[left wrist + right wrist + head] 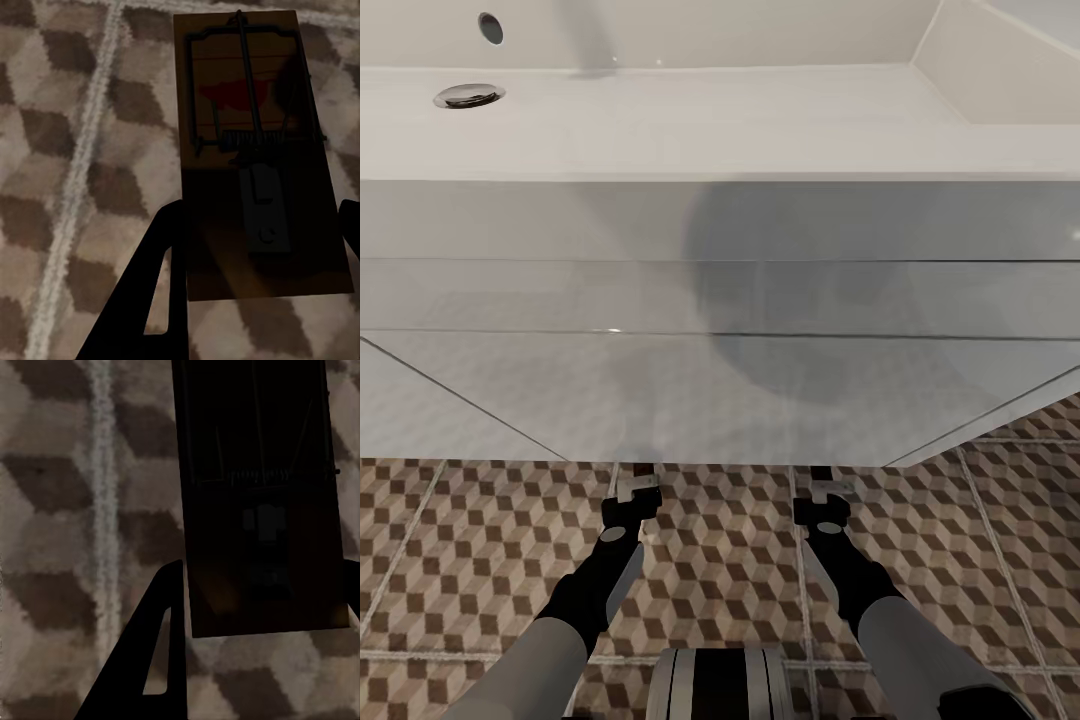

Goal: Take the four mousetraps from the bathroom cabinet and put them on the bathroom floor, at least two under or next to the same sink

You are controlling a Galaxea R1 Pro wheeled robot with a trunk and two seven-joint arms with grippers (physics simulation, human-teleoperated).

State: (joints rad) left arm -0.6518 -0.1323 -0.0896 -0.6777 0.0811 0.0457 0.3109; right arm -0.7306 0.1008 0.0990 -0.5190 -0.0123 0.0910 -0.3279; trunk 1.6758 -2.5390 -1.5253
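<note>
Placement step judged in hand: one mousetrap is gripped by the left gripper, another mousetrap by the right gripper, both low over the bathroom floor, at 12 o'clock, under the sink; release is called for next

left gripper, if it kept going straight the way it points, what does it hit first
Probably the bathroom floor under the sink: the left gripper holds a mousetrap out over the tiles. Depth is unclear.
</note>
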